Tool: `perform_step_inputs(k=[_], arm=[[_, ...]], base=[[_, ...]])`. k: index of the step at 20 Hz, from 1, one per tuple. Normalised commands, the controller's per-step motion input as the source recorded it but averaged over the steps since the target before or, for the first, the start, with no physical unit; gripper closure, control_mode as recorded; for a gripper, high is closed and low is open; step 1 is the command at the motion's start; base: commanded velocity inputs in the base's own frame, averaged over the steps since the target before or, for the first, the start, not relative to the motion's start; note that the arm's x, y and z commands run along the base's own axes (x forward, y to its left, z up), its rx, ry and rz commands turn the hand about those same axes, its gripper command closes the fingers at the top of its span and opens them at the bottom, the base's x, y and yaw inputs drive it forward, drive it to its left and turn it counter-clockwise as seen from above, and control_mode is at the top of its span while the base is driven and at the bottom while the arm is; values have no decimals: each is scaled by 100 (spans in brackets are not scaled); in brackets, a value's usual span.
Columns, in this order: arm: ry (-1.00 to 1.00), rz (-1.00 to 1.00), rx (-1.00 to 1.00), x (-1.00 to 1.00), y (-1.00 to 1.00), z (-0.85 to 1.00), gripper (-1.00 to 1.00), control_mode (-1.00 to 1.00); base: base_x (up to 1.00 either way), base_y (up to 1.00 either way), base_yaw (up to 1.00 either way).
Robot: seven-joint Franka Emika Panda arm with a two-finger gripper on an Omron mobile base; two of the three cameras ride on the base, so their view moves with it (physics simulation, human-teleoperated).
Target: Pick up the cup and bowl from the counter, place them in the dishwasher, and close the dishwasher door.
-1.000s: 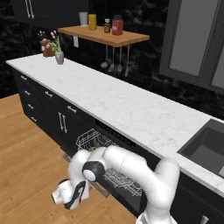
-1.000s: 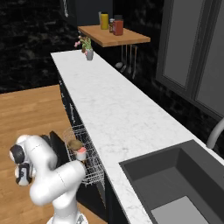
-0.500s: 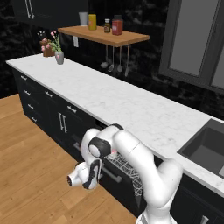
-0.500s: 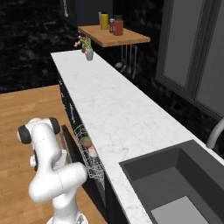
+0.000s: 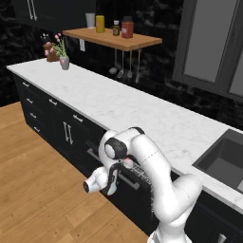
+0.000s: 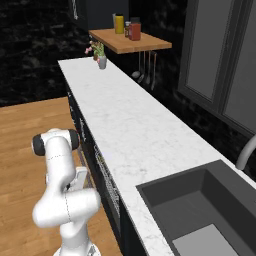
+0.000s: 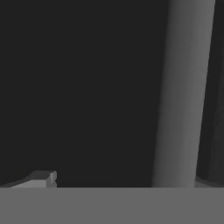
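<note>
Against the dishwasher door [image 5: 130, 190] (apparently nearly closed), the claw [image 5: 113, 182] stands wide, holding nothing.

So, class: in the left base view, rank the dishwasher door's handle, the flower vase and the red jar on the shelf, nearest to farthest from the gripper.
1. Handle: right beside the gripper, low.
2. Flower vase: far left on the counter.
3. Red jar: on the wall shelf, highest, farthest back.
</note>
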Motion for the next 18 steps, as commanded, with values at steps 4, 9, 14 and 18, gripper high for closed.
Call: perform_step_inputs(k=[4,9,14,18], arm=[[-9,3,-22,1,-100,-29,-100,-100],[-9,5,-20,9,-100,-28,-100,-100],[-10,7,-20,14,-100,-28,-100,-100],[-8,7,-18,16,-100,-37,-100,-100]], base=[[0,0,0],[0,0,0],[0,0,0],[0,0,0]])
